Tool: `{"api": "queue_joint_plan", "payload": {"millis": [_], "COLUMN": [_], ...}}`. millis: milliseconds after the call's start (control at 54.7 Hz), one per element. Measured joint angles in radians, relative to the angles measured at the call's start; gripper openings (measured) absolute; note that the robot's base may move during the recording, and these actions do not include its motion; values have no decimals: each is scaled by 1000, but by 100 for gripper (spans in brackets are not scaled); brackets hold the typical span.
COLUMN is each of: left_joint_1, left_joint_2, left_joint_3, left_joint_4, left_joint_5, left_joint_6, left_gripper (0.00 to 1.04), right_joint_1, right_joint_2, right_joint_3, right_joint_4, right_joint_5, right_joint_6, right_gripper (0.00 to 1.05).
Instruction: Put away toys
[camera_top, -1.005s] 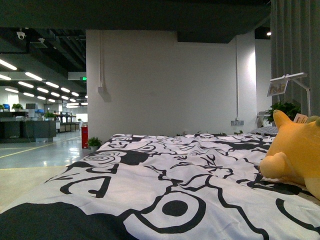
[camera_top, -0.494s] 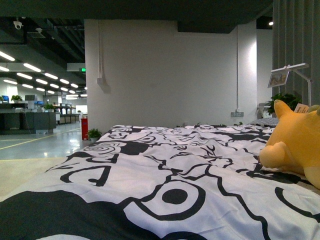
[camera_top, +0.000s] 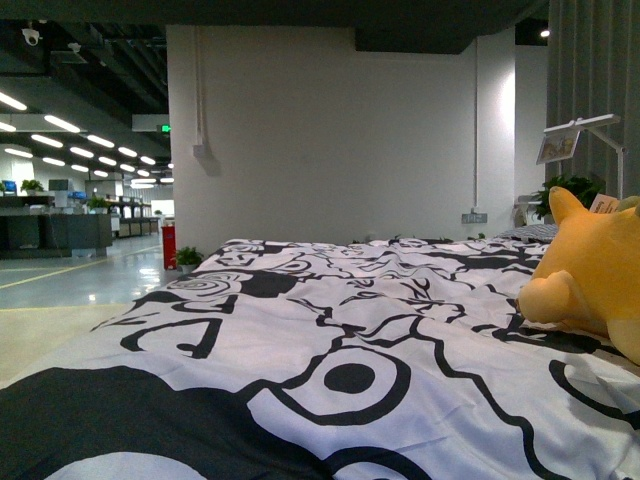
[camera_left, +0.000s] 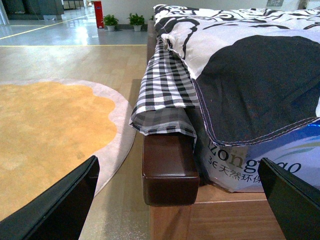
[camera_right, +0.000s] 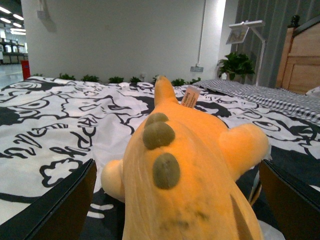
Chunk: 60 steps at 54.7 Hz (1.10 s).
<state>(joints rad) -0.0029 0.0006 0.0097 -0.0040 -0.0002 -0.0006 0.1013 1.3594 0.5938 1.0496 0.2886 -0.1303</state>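
1. Right end effector (camera_right: 176, 167) first: its two dark fingers sit wide apart, as far open as I can see them go, with nothing gripped.
2. Between and just ahead of those fingers is the plush toy (camera_right: 200, 145), yellow-orange and lying on the black-and-white quilt (camera_top: 300, 340). I'm looking along its spotted back towards one pointed ear and a paper tag (camera_right: 190, 97). I see no finger touching it.
3. Left end effector (camera_left: 178, 165): also spread wide and carrying nothing.
4. What's just changed: over the last second the whole scene in the front view has slid upward, so less ceiling shows and more quilt fills the foreground. The toy keeps its place at the right edge of that view, on the same patch of pattern.
5. My read: the rig's viewpoint has shifted, not the toy. Nothing is put away yet, and we're still on the approach to the grasp.
6. Arm pose, right: low over the bed and roughly level, lined up behind the toy.
7. Arm pose, left: off the bed altogether, down beside the dark wooden bed frame (camera_left: 170, 165). A checked sheet (camera_left: 165, 85) hangs over the corner there, with the orange rug (camera_left: 50, 130) on the floor beside it. It is well apart from the toy.
8. Neither arm appears in the front view.
9. Next, I reckon the right arm has to ease forward around the body before closing. The toy looks soft, so the fingers may sink in.
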Motion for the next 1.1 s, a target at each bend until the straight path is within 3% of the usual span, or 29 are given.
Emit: {"api": "queue_joint_plan", "payload": {"millis": [402, 676, 914, 1097], "left_joint_1": [0, 0, 0, 0], "left_joint_2": [0, 0, 0, 0], "left_joint_3": [0, 0, 0, 0], "left_joint_4": [0, 0, 0, 0], "left_joint_5": [0, 0, 0, 0], "left_joint_6": [0, 0, 0, 0], "left_gripper": [98, 98, 98, 98], "right_joint_1": [39, 19, 11, 11], "right_joint_2": [198, 342, 379, 372], "right_joint_3": [124, 190, 211, 203], "right_joint_4": [64, 213, 235, 225], "right_joint_5": [5, 107, 138, 130], "right_joint_6": [-111, -296, -368, -372], "right_gripper": [98, 98, 98, 72]}}
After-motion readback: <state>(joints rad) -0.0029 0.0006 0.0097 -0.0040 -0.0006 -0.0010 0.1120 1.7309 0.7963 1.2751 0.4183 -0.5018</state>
